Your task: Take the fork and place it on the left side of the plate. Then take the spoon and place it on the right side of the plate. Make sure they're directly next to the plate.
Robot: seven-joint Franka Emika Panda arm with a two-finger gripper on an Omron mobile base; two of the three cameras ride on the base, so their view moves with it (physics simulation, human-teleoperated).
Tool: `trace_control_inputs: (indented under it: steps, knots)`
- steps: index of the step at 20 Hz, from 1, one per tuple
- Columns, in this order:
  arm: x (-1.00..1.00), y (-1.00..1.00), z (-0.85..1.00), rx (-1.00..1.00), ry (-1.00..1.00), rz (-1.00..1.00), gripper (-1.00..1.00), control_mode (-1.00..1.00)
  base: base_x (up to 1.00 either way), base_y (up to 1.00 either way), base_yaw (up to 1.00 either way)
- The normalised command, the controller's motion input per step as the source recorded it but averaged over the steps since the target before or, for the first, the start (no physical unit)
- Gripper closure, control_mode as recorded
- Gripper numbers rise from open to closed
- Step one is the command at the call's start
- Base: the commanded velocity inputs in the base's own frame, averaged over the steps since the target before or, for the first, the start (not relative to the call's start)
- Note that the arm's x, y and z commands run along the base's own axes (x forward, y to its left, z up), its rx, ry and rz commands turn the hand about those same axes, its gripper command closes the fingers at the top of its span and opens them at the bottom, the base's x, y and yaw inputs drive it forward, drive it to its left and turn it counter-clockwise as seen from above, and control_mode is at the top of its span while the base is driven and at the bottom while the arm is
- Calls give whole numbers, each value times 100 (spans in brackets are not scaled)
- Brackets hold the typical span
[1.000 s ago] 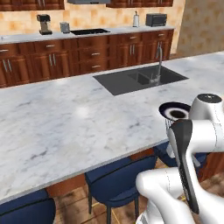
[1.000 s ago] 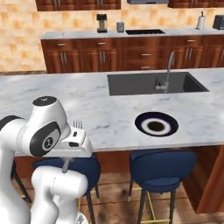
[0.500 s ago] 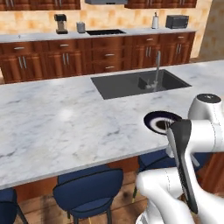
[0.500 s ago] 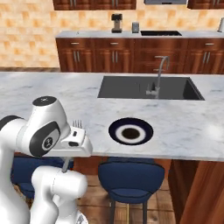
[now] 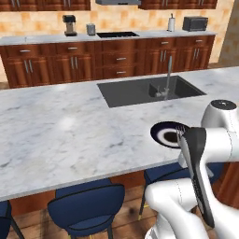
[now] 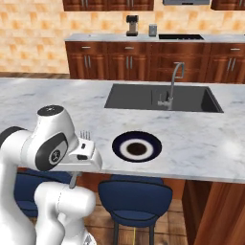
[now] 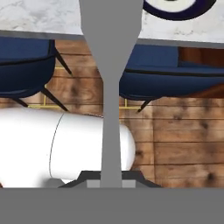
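- My gripper point(image 7: 111, 177) is all but closed, its jaws clamped on the thin handle of the fork point(image 7: 110, 65), which runs straight up the middle of the hand view from between the tips.
- In the right base view I see the 4 tines of the fork point(image 6: 85, 135) poking up just above the hand, while the handle end sticks out below it, so the fork stands roughly upright in the grip.
- From the left base view the fork point(image 5: 186, 140) shows as a few grey tines just in front of the wrist, at the counter's near edge.
- The plate point(image 6: 137, 148) lies flat on the marble counter point(image 6: 201, 139), ahead of the gripper and off to its right, near but not touching the fork (dark rim, white ring, brown centre all plain to see).
- In the hand view a slice of the plate's point(image 7: 180, 8) dark rim sits above and to the right of the fork's head.
- The plate point(image 5: 169, 134) sits close to the counter's point(image 5: 70, 135) front edge; the gripper hangs on the stool side of that edge rather than over the marble.
- Beyond the plate, further from the gripper, is the sink point(image 6: 162, 98) with its tap point(image 6: 173, 86).
- Below the gripper I see blue stools point(image 7: 170, 70) on the wooden floor point(image 7: 183, 148).
- I cannot make out the spoon anywhere.
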Motion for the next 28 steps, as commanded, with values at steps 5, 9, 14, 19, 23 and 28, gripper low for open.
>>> trace_control_inputs:
  steps: [5,9,14,19,23,28]
  knots:
    - [80,61,-3,0,2,0,100,-100,19,16,0]
    - [100,60,-21,2,11,3,100,-100,0,0,0]
    - [100,4,-45,5,19,6,100,-100,0,0,0]
    - [100,8,-60,0,19,0,100,-100,0,0,0]
    - [91,7,-40,-4,5,-2,100,-100,0,0,0]
    - [65,-1,-24,-2,0,-5,100,-100,0,0,0]
